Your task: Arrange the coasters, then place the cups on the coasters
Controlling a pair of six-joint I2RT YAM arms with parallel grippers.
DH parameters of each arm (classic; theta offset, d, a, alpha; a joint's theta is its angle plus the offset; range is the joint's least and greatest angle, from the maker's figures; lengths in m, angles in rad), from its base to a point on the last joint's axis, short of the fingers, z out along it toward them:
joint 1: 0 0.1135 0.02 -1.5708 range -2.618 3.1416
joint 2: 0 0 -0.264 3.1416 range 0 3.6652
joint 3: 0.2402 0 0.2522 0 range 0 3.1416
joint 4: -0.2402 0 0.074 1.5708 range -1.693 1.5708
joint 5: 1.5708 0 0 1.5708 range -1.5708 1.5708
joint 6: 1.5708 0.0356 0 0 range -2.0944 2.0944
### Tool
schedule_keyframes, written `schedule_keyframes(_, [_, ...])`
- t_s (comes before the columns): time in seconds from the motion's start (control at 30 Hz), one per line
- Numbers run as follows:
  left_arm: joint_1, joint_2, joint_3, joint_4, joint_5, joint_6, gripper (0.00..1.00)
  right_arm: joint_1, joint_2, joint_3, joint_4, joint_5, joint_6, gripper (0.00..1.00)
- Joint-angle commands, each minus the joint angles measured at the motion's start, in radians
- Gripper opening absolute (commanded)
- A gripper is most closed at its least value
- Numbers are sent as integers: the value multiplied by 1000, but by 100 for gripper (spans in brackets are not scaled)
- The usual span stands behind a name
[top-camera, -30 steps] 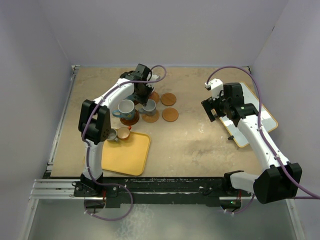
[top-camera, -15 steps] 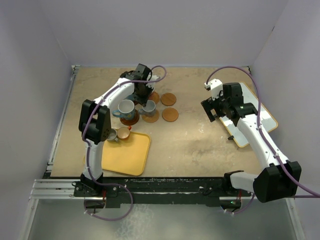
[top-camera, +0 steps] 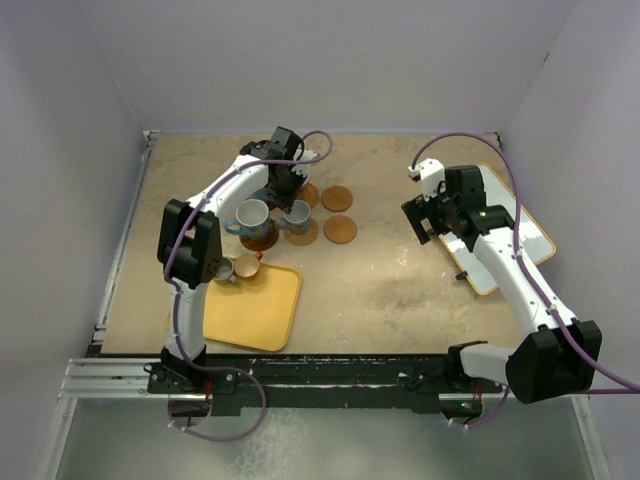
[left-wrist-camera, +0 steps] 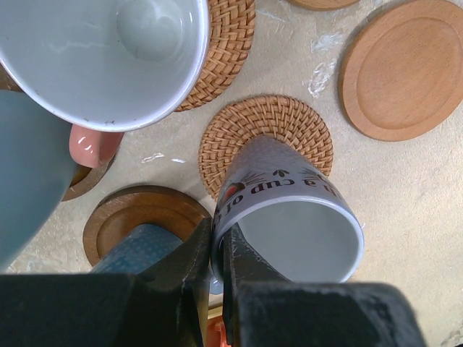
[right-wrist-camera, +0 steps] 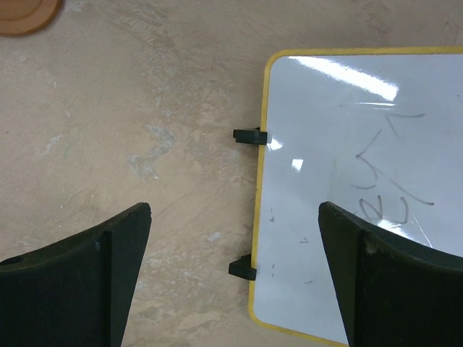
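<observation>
L pincer (left-wrist-camera: 217, 238) is clamped shut on the rim of the grey mug (left-wrist-camera: 289, 217), which is just ahead of it, its base over the woven coaster (left-wrist-camera: 268, 126). Risk: letting go could tip it, or bump the big mug (left-wrist-camera: 108, 50) close by on the pincer's left. Both mugs empty; R pincer (right-wrist-camera: 233, 217) wide open, holding nothing.

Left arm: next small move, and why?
Probably make sure the grey mug rests on the woven coaster, easing it straight down if need be. The left gripper is shut on the mug's rim and the mug's base is over that coaster, but I can't tell whether it is seated, so releasing before checking seems premature.
</observation>
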Motion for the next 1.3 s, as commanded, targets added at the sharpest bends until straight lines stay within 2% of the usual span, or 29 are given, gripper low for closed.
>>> schedule_keyframes(0.0, [-4, -16, 53, 3, -6, 4, 5, 0, -11, 39, 1, -19, -12, 100])
schedule_keyframes(0.43, [-4, -1, 53, 3, 12, 4, 14, -1, -10, 41, 0, -20, -13, 100])
schedule_keyframes(0.77, [-4, -20, 75, -15, 22, 21, 25, 0, -4, 41, -2, -20, -13, 100])
schedule_keyframes(0.97, [-4, -43, 91, -22, 37, 30, 33, 0, -4, 41, -2, -21, -12, 100])
schedule_keyframes(1.27, [-2, -140, 86, -3, 27, 86, 38, 0, -4, 41, -3, -21, -14, 100])
